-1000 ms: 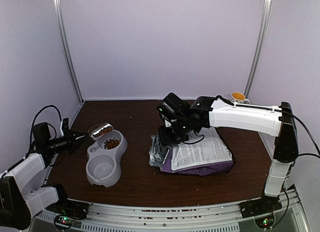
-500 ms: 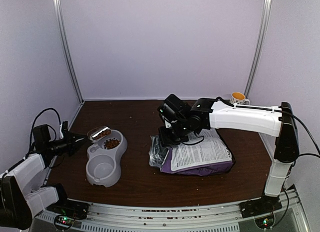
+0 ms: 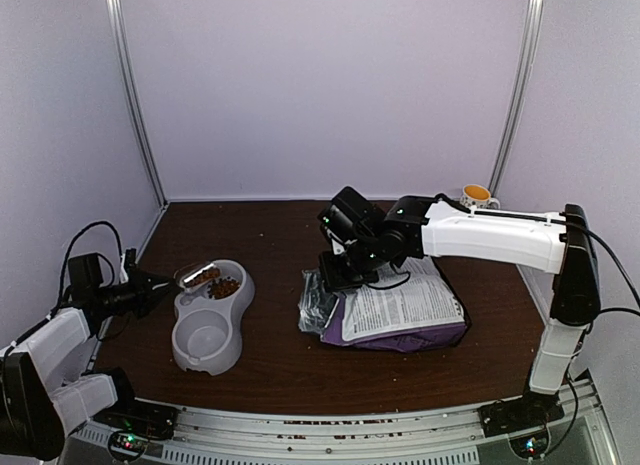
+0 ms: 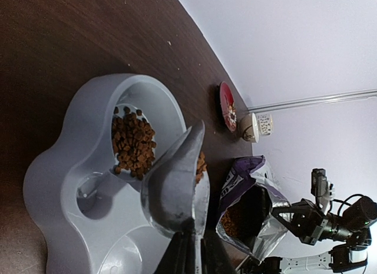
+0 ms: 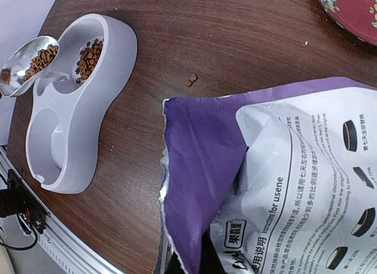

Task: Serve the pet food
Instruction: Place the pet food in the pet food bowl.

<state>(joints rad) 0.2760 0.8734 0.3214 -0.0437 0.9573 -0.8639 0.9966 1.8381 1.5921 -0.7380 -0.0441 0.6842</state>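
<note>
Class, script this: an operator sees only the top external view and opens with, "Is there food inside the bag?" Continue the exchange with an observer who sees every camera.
Observer: Yes. The left wrist view looks into the bag through its open mouth, and brown pet food lies inside.
Operator: Anything spilled?
Observer: Two stray pellets lie on the table between the bowl and the bag, in the right wrist view.
Operator: Anything on the table I can't see?
Observer: A red patterned plate sits beyond the bag.
</note>
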